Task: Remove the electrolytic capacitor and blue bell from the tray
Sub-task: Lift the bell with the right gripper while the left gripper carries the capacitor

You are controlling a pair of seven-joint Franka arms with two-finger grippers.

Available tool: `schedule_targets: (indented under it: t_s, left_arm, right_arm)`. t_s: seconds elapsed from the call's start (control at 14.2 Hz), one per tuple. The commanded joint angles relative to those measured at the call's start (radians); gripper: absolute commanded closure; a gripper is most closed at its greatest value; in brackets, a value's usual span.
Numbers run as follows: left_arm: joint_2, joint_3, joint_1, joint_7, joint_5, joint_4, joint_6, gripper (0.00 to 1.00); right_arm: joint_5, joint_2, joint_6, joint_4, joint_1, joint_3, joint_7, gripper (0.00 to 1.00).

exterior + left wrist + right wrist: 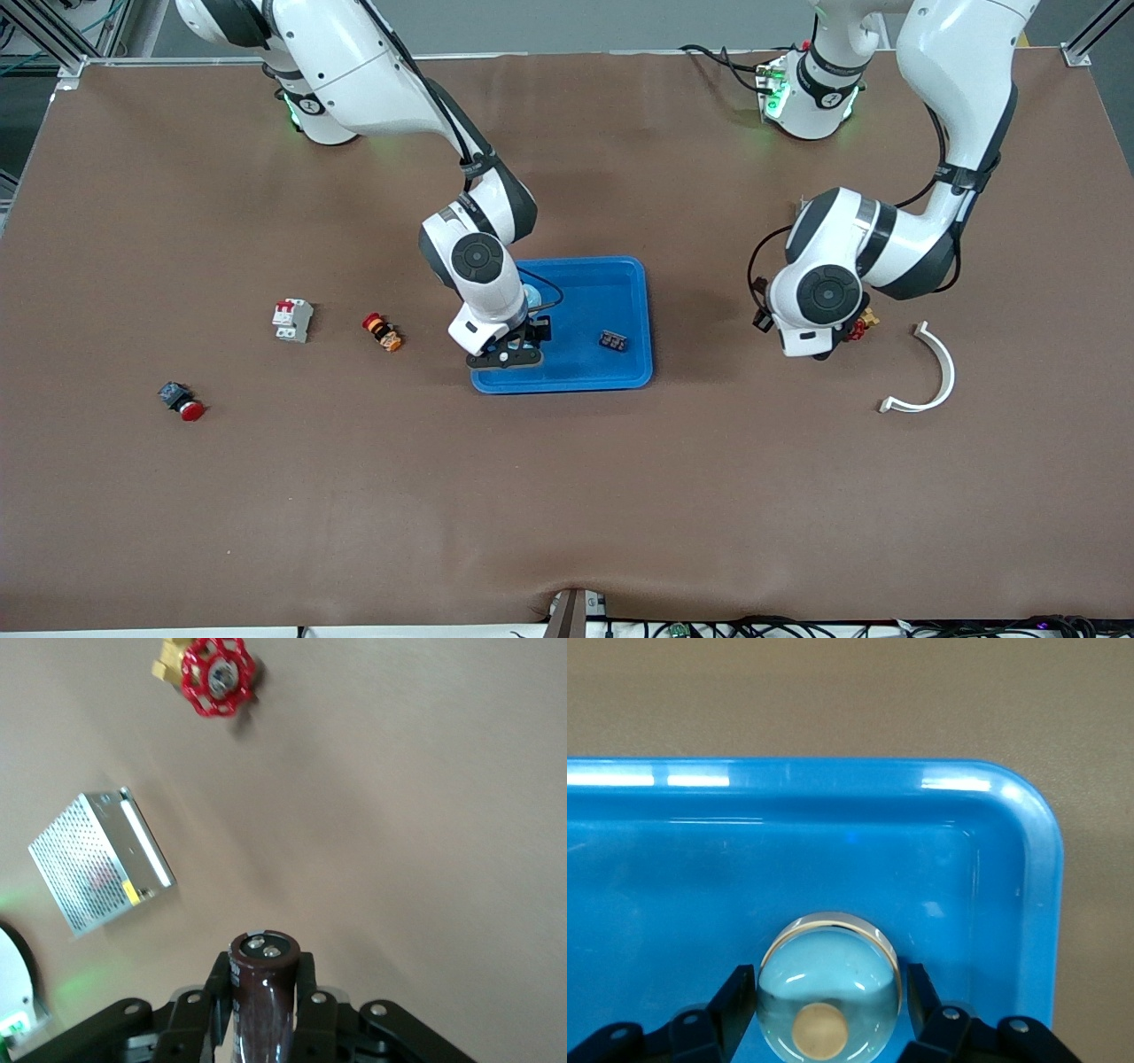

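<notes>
A brown worktop [567,496] is seen from above, with two white robot arms reaching onto it from its far edge. Near the middle lies a bright-blue tray [620,372] with a raised rim.

The right tool [518,347] is lowered into the tray, at the corner nearest the camera toward the right arm's end. In the right wrist view, its two dark fingers [726,1005] are set on either side of a pale blue domed bell [829,981], which sits on the tray floor just inside the rim. The fingers appear to be at or almost at the bell's sides; whether it is already gripped cannot be told. The bell is not yet lifted.

The left tool [828,341] hovers over bare worktop, well apart from the tray, toward the left arm's end. In the left wrist view it is clenched on a dark brown cylindrical electrolytic capacitor [263,992] (two silver terminals show on its end face). A red-handled brass valve [213,673] and a small grey mesh box [97,864] lie on the worktop below it.

One small dark component [612,340] also lies in the tray. Elsewhere on the worktop are a white breaker [292,319], an orange and red button [382,332], a red-capped push button [182,400] and a white curved clip [930,372].

By judgement, the task is roughly half done: the capacitor is out of the tray but not yet set down, and the bell remains to be lifted out.
</notes>
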State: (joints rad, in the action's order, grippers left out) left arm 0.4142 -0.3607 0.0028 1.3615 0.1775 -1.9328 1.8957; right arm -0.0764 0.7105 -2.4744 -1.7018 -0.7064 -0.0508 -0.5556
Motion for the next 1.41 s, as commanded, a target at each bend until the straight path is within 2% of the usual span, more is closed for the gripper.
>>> schedule_targets:
  t_s: [0.0,0.14,0.35,0.56,0.85,0.99,1.13,1.2,1.34]
  left_arm:
    - [-0.043,-0.009,0.08,-0.085,0.054,-0.09,0.051,1.0]
    - [-0.041,-0.009,0.117,-0.116,0.089,-0.139,0.123,1.0]
    - [-0.035,-0.009,0.155,-0.14,0.144,-0.214,0.238,1.0]
    - [-0.019,-0.009,0.169,-0.14,0.177,-0.239,0.258,1.0]
    - [0.008,-0.007,0.197,-0.14,0.178,-0.242,0.281,0.96]
    - [0.021,-0.006,0.198,-0.14,0.2,-0.242,0.292,0.89]
    - [0.029,-0.007,0.215,-0.139,0.201,-0.239,0.295,0.77]
    - [0.031,-0.007,0.22,-0.139,0.201,-0.236,0.295,0.68]
    - [0.028,-0.007,0.22,-0.139,0.201,-0.23,0.295,0.41]
  right_arm:
    - [0.0,0.001,-0.006,0.001,-0.015,-0.012,-0.009,0.42]
    - [0.0,0.001,-0.005,0.002,-0.015,-0.012,-0.004,0.5]
    - [0.0,-0.005,0.011,0.007,-0.013,-0.012,0.005,0.55]
    - [0.0,-0.019,0.023,0.008,-0.008,-0.012,0.01,0.57]
    - [-0.002,-0.063,0.217,0.088,0.007,-0.017,0.078,0.58]
    - [-0.002,-0.118,0.288,0.094,0.051,-0.017,0.187,0.59]
    - [-0.002,-0.166,0.357,0.093,0.115,-0.017,0.361,0.59]
    - [-0.002,-0.183,0.383,0.094,0.149,-0.018,0.458,0.59]
    - [-0.002,-0.212,0.406,0.09,0.212,-0.018,0.633,0.59]
